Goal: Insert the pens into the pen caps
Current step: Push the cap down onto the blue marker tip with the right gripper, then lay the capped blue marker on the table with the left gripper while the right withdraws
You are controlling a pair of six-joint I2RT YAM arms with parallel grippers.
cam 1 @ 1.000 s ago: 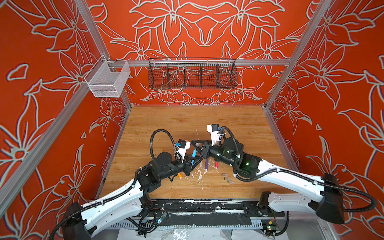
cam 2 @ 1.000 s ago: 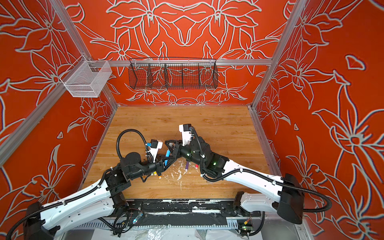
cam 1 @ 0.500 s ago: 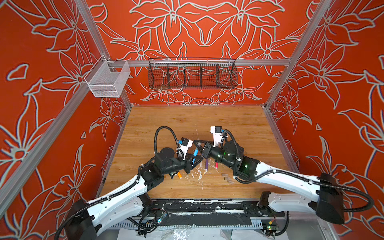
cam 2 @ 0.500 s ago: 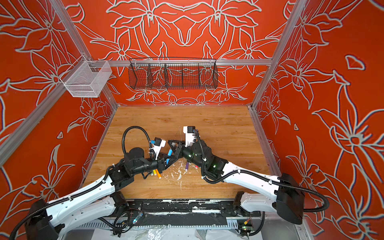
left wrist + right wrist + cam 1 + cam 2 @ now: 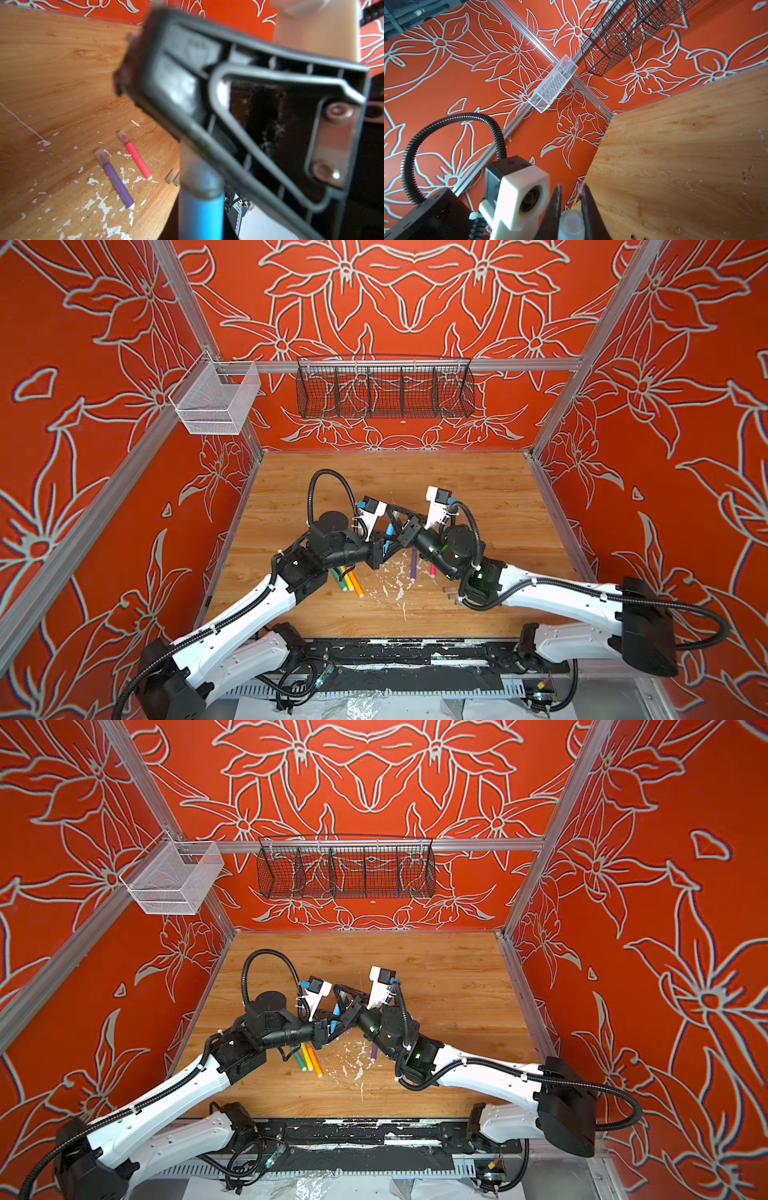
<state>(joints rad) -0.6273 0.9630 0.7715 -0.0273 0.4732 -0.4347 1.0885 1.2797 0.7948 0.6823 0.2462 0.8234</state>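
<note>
Blue felt-tip meets its cap above the middle of the wooden table [image 5: 478, 485]. We see the left gripper [image 5: 383, 549] clamped on the lower barrel of the blue pen [image 5: 200, 216], which stands steeply upward. The right gripper [image 5: 571, 195], reaching in from the right, pinches a translucent cap [image 5: 571, 223] squarely over the pen's upper end. Cap and pen share one long axis, so the coming push, we judge, must run straight down that line. Whether the cap is fully seated we cannot tell.

We count six pens. One is held. Two, the purple pen [image 5: 116, 182] and the pink pen [image 5: 137, 159], lie capped side by side, nearer the right arm. Three, the green pen [image 5: 337, 577], the yellow pen [image 5: 345, 577] and the orange pen [image 5: 355, 585], lie bunched beside the left arm, their far ends hidden beneath it. Of loose caps [image 5: 172, 176] we make out two, just beside the pink pen's white end. A third may lie hidden under the right arm.
</note>
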